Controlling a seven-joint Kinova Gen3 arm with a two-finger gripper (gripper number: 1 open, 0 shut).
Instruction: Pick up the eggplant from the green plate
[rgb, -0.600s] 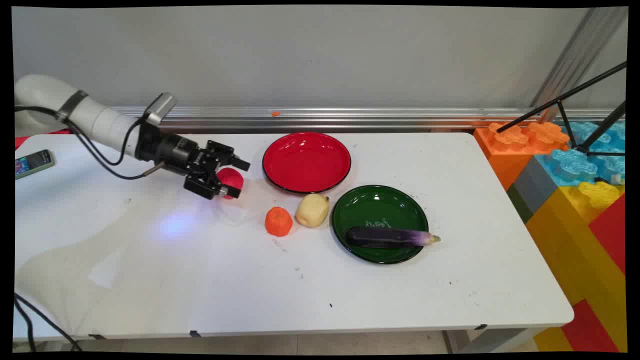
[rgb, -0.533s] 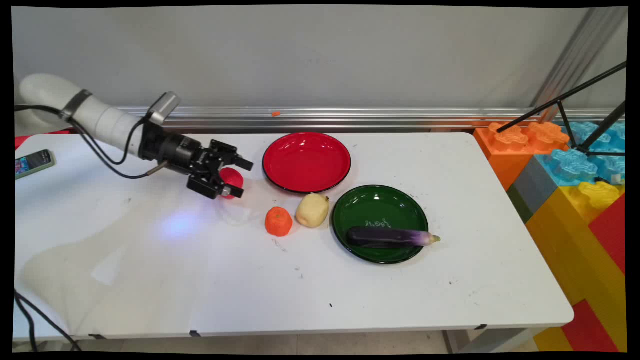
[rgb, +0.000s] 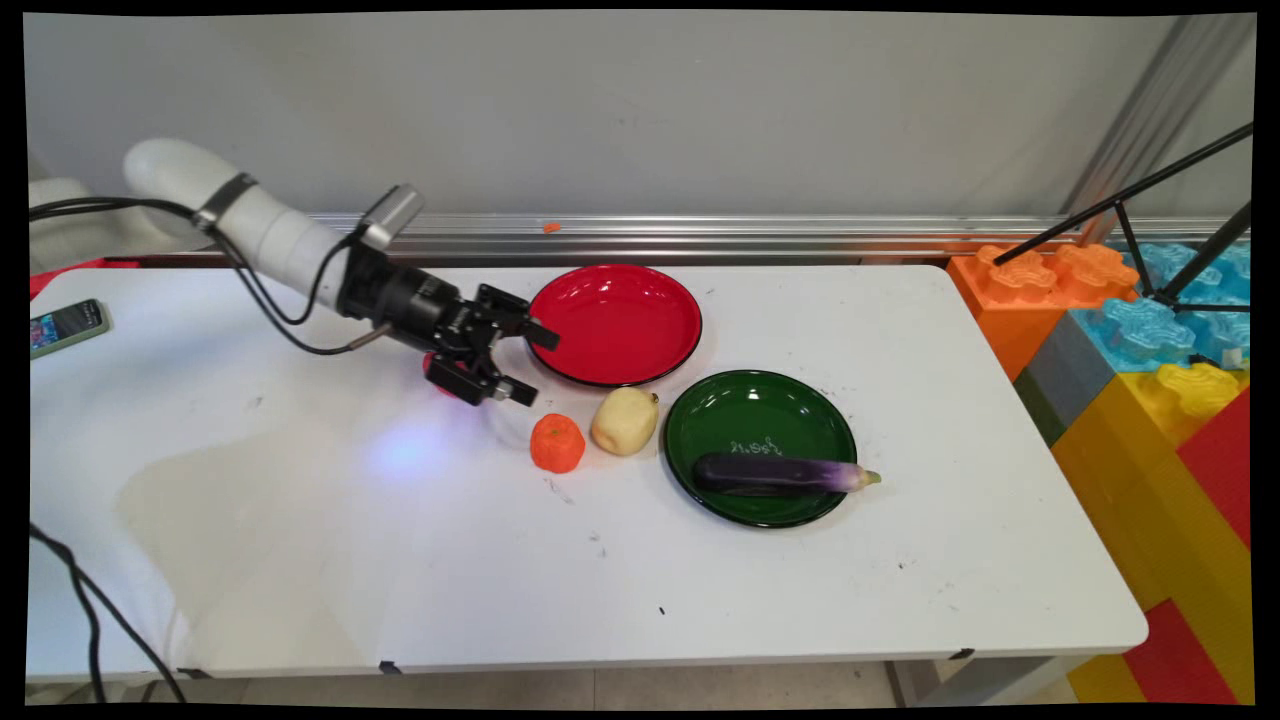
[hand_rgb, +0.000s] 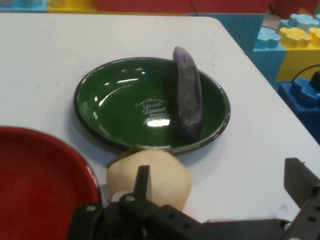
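Observation:
My gripper (rgb: 541, 367) is open and raised over the table, at the near left rim of the red plate (rgb: 620, 320). Nothing sits between its fingers. A red round fruit (rgb: 436, 361) lies just behind the hand, mostly hidden by it. An orange fruit (rgb: 557, 443) and a pale yellow pear (rgb: 625, 420) lie just right of and below the fingertips. In the hand view the gripper (hand_rgb: 220, 175) points at the pear (hand_rgb: 155, 182), with the red plate (hand_rgb: 40, 180) at the left and a green plate (hand_rgb: 120, 100) holding a purple eggplant (hand_rgb: 186, 92) beyond.
The green plate (rgb: 745, 410) with the eggplant (rgb: 780, 472) stands right of the pear. A phone (rgb: 65, 325) lies at the table's far left edge. Big coloured toy blocks (rgb: 1150, 350) and a black tripod (rgb: 1150, 230) stand off the right end.
The arm has swung right, carrying the open gripper past the red fruit toward the red plate's rim. The fruit, earlier between the fingers, now lies behind the hand.

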